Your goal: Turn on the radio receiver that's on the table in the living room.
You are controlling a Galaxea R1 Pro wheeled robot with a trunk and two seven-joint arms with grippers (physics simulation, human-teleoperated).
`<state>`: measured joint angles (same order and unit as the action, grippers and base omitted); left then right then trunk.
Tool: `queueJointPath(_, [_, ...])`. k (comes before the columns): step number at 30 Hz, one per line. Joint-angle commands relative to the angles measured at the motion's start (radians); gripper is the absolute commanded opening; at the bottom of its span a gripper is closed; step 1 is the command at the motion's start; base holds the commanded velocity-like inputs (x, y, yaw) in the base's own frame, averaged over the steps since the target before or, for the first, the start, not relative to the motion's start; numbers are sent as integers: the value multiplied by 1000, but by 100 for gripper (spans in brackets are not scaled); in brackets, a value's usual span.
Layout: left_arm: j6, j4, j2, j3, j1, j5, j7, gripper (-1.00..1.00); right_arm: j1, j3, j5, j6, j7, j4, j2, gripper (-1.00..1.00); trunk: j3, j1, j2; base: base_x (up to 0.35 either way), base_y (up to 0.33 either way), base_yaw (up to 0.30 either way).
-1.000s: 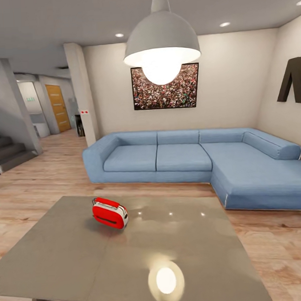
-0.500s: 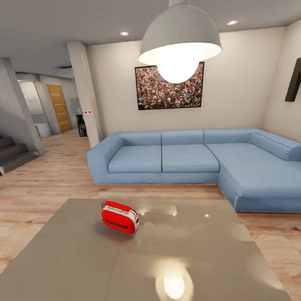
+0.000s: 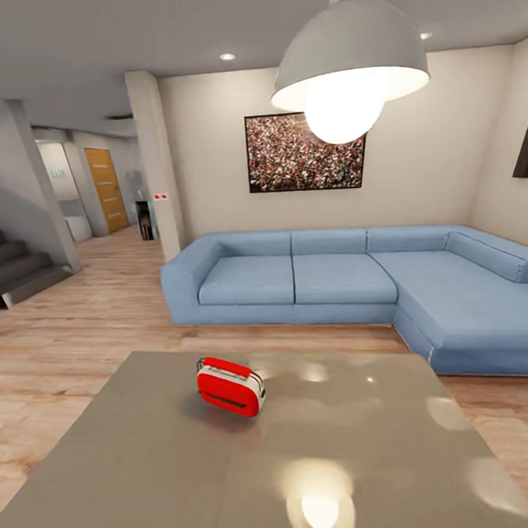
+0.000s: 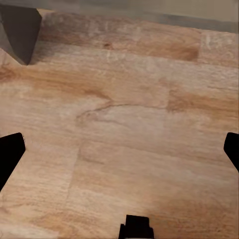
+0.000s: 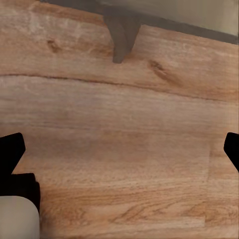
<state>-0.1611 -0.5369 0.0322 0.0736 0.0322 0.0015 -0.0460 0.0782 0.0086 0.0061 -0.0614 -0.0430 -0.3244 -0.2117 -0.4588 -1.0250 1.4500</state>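
A little left of centre toward the back of the glossy grey table (image 3: 152,474), the red radio (image 3: 230,386) is seen standing upright, its dark slot turned toward the camera. Beyond the table, a blue corner sofa (image 3: 351,282) is set against the beige wall under a framed crowd picture (image 3: 305,151), and a grey pendant lamp (image 3: 351,67) is lit overhead. In both wrist views, wood plank floor (image 4: 129,134) is seen between black fingertips (image 4: 10,152) held wide apart; the left gripper (image 4: 119,149) and right gripper (image 5: 119,149) are both spread and nothing is held.
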Motion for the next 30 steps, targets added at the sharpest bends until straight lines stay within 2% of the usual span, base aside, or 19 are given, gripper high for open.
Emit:
queueJointPath(1, [0,0,0,0,0,0,0,100,0,0,0,0,0,0,0,100,0,0,0,97,255,0])
queueJointPath(15, [0,0,0,0,0,0,0,100,0,-1,0,0,0,0,0,100,0,0,0,102,238,0])
queueJointPath(30, [0,0,1,0,0,0,0,100,0,-1,0,0,0,0,0,100,0,0,0,144,135,0])
